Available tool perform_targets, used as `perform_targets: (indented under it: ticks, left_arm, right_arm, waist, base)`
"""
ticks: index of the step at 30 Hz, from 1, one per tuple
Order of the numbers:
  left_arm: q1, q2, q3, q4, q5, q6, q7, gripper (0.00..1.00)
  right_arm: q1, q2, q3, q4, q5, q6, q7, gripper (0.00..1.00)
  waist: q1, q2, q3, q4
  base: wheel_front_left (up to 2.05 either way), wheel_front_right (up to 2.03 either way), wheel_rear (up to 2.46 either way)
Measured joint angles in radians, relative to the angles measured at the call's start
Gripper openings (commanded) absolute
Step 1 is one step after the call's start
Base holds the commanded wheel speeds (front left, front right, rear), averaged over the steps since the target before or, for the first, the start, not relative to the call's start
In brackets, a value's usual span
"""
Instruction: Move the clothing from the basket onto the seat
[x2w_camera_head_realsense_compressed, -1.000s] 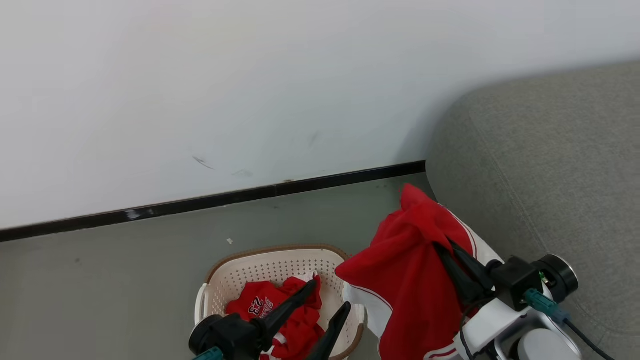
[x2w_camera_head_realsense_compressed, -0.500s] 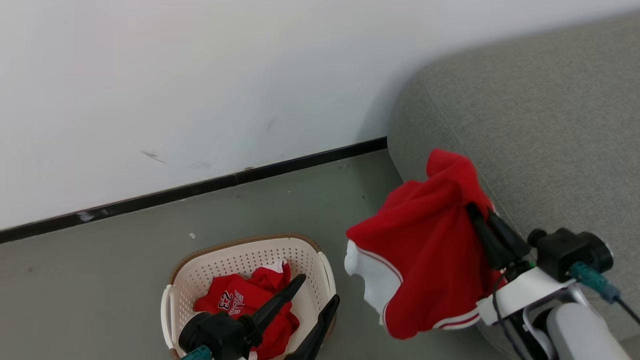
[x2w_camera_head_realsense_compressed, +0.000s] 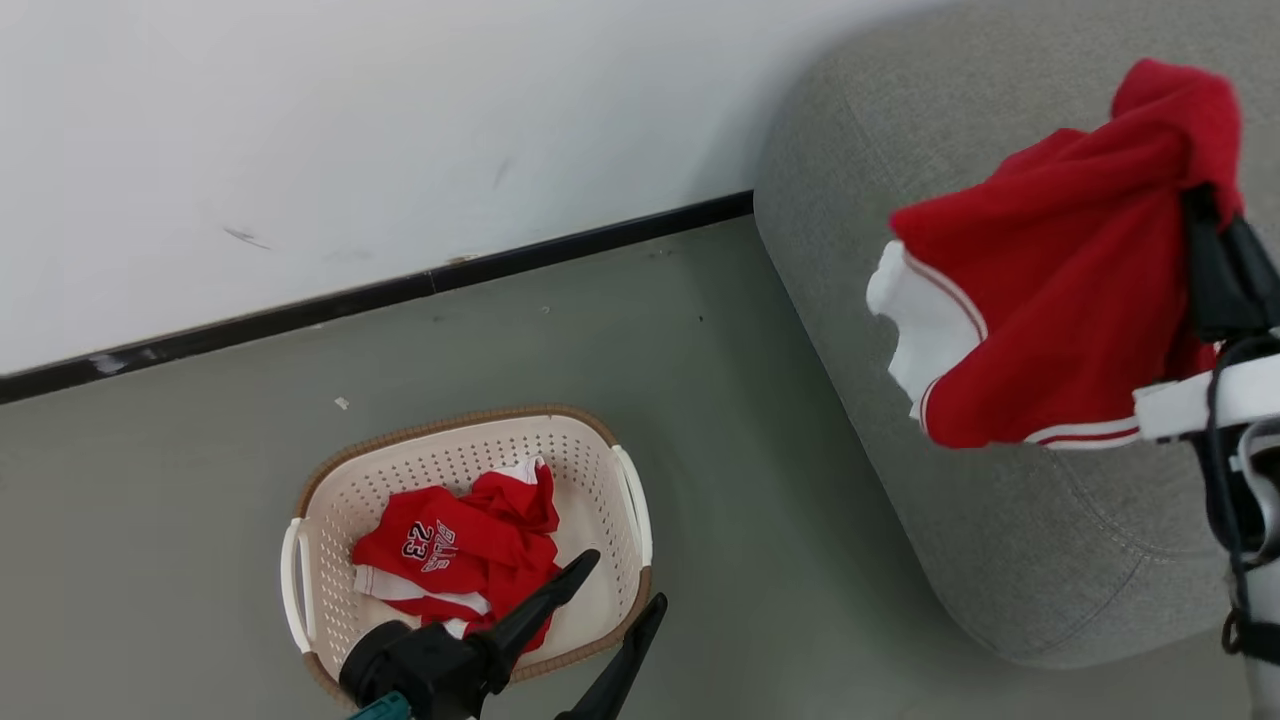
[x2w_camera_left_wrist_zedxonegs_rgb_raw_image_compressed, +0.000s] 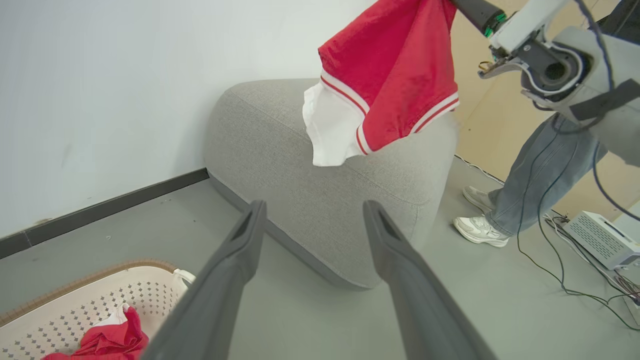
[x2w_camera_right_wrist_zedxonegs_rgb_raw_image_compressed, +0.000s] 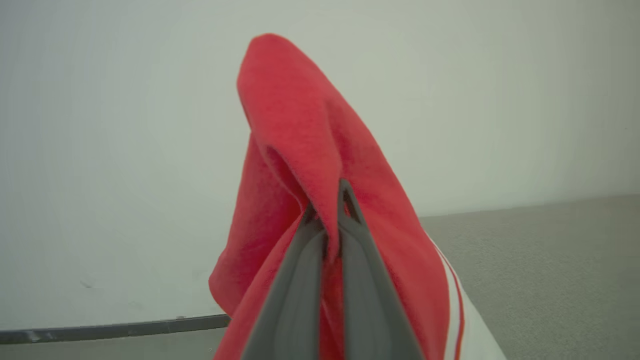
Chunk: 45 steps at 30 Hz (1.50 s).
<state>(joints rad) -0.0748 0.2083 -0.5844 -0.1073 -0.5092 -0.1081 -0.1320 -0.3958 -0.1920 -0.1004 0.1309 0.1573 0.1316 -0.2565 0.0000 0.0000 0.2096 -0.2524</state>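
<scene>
Above the large grey fabric sofa (x2w_camera_head_realsense_compressed: 1000, 540), the right gripper (x2w_camera_right_wrist_zedxonegs_rgb_raw_image_compressed: 330, 210) pinches a red white-striped garment (x2w_camera_head_realsense_compressed: 1050, 300). The left gripper (x2w_camera_head_realsense_compressed: 625, 578), fingers spread and empty, hovers over the oval cream perforated plastic basket (x2w_camera_head_realsense_compressed: 632, 500) holding a red "23" jersey (x2w_camera_head_realsense_compressed: 450, 550).

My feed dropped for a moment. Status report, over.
Right gripper shut on red garment, held over sofa. Left gripper open, empty, by basket; jersey inside. Person's legs beside sofa.
</scene>
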Motion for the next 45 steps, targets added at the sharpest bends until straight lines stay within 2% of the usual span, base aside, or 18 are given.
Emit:
perform_targets:
  ticks: [8, 13, 19, 26, 34, 45]
  left_arm:
    - [0.005, 0.044, 0.003, -0.027, 0.001, 0.000, 0.027, 1.00]
    - [0.005, 0.063, 0.009, -0.051, 0.002, 0.000, 0.036, 1.00]
    - [0.005, 0.090, 0.023, -0.076, 0.012, 0.000, 0.052, 1.00]
    - [0.005, 0.120, 0.045, -0.111, 0.021, 0.006, 0.061, 1.00]
    - [0.004, 0.141, 0.064, -0.144, 0.027, 0.009, 0.066, 1.00]
    - [-0.001, 0.169, 0.090, -0.179, 0.028, 0.009, 0.065, 1.00]
  right_arm:
    - [-0.162, 0.004, -0.155, 0.107, 0.085, 0.000, 0.029, 0.00]
    - [-0.275, 0.042, -0.279, 0.181, 0.160, -0.001, 0.067, 0.00]
    - [-0.379, 0.059, -0.384, 0.246, 0.193, -0.001, 0.097, 0.00]
    - [-0.530, 0.055, -0.478, 0.310, 0.193, -0.001, 0.116, 0.00]
    - [-0.653, 0.042, -0.516, 0.369, 0.143, -0.001, 0.118, 0.00]
    - [-0.827, -0.001, -0.601, 0.386, 0.073, -0.001, 0.104, 0.00]
  waist:
    - [0.0000, 0.0000, 0.084, 0.001]
    - [0.0000, 0.0000, 0.139, 0.003]
    - [0.0000, 0.0000, 0.194, 0.007]
    - [0.0000, 0.0000, 0.266, 0.017]
    - [0.0001, 0.0000, 0.339, 0.034]
    - [0.0000, 0.0000, 0.421, 0.063]
  base:
    - [0.00, 0.00, 0.00]
    - [0.00, 0.00, 0.00]
    - [0.00, 0.00, 0.00]
    - [0.00, 0.00, 0.00]
    - [0.00, 0.00, 0.00]
    - [0.00, 0.00, 0.00]
